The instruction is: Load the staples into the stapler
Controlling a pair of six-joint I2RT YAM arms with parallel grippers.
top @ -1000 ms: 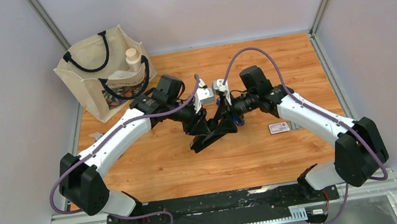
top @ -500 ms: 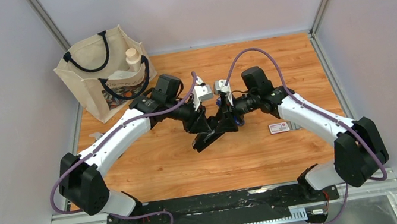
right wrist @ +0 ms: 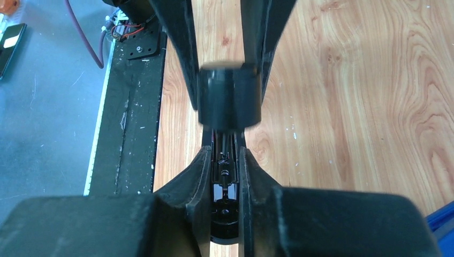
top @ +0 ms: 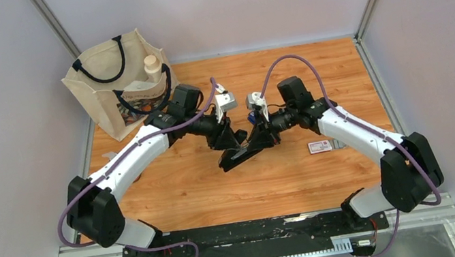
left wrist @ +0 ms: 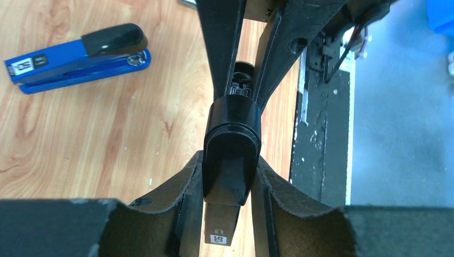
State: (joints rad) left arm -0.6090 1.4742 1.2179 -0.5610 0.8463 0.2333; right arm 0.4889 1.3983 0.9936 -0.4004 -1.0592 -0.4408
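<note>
A black stapler point(top: 240, 157) is in the air above the table's middle, held between both grippers. My left gripper point(top: 235, 142) is shut on its black top cover point(left wrist: 232, 155), which is swung up off the body. My right gripper point(top: 260, 137) is shut on the stapler's lower body, whose open magazine channel point(right wrist: 225, 184) shows between its fingers point(right wrist: 199, 176). In the right wrist view the raised cover point(right wrist: 229, 96) sits ahead, between the left gripper's fingers. The small white staples box with red print point(top: 319, 147) lies flat to the right, with a grey strip point(top: 337, 144) beside it, under the right forearm.
A blue stapler point(left wrist: 75, 56) lies on the wood near the black one. A cream tote bag point(top: 121, 83) holding a bottle stands at the back left corner. Grey walls close in the table on three sides. The black arm-mount rail point(top: 255, 231) runs along the near edge.
My left wrist has drawn back and to the left, swinging the stapler's cover further open. The right gripper and the stapler's body have shifted only slightly.
</note>
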